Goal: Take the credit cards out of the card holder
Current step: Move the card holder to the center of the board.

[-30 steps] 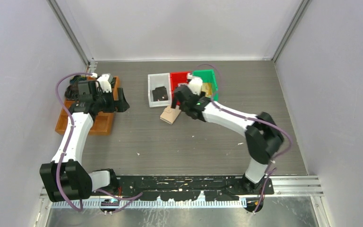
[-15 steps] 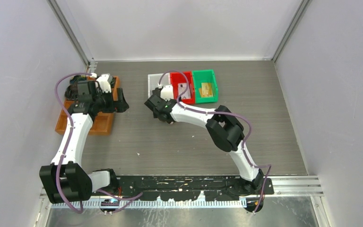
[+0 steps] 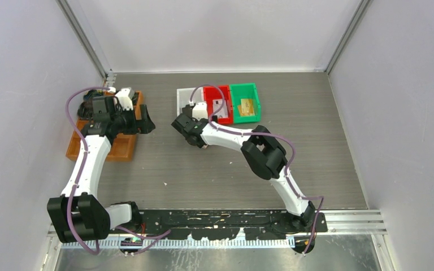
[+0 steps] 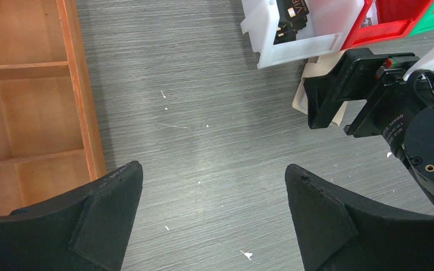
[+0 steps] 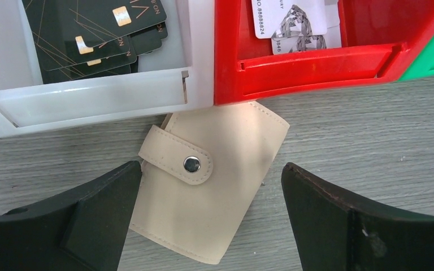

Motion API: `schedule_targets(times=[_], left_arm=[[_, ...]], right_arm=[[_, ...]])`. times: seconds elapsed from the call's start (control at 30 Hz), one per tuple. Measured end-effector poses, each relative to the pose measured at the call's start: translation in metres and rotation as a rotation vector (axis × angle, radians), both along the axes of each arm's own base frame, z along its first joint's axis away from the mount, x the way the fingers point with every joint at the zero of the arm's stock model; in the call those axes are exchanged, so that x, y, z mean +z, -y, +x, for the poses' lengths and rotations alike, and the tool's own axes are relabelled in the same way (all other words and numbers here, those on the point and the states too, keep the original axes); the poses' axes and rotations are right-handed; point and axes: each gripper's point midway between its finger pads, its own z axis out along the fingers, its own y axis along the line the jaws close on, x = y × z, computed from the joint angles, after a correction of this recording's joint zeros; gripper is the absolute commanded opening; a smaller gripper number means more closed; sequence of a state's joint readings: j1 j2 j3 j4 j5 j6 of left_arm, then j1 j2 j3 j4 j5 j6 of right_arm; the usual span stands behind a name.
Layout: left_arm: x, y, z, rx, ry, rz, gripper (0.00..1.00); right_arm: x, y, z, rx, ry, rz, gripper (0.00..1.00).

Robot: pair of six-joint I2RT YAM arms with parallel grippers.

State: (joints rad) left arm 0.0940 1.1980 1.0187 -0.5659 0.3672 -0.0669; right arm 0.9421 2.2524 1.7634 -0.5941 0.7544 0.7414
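Now that the right tool [image 5: 212, 226] has swung over from the green bin [image 3: 244, 104], we're lined up on the card holder [image 5: 203, 192].
Its jaws hang wide above the holder, which lies closed on the desk [image 5: 344, 130], touching the white bin [image 5: 90, 96] (we reckon the snap [image 5: 191, 164] has to pop first); the left tool [image 4: 212, 220] idles wide too.

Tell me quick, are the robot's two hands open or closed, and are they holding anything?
Left gripper: open, holding nothing.
Right gripper: open, holding nothing, just above the card holder.
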Motion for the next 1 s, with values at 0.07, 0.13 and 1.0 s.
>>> schedule_targets(times=[0.07,0.13,1.0], left_arm=[[0.0,0.0,0.0,0.0,-0.001,-0.001,0.96],[0.0,0.0,0.0,0.0,-0.001,-0.001,0.96],[0.009,0.006,-0.014,-0.047,0.014,0.001,1.0]], right_arm=[[-0.003,-0.001,-0.001,0.003,0.003,0.006,0.99],[-0.011,-0.002,-0.002,0.002,0.007,0.021,0.98],[-0.016,0.048,-0.119,0.239,-0.155,0.203,0.99]])
